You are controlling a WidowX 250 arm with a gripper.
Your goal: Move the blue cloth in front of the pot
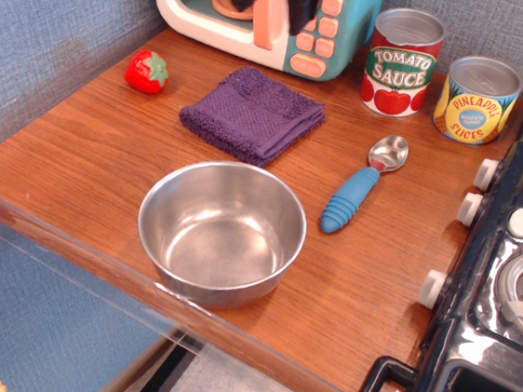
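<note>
A folded, dark purple knitted cloth [252, 114] is laid flat on the wooden counter, just behind a wide, shiny, upright steel pot [221, 231] near the front edge.

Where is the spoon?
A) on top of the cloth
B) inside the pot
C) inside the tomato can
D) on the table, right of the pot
D: the spoon lies on the bare wood of the table, to the right of the pot, touching neither it nor the cloth.
</note>
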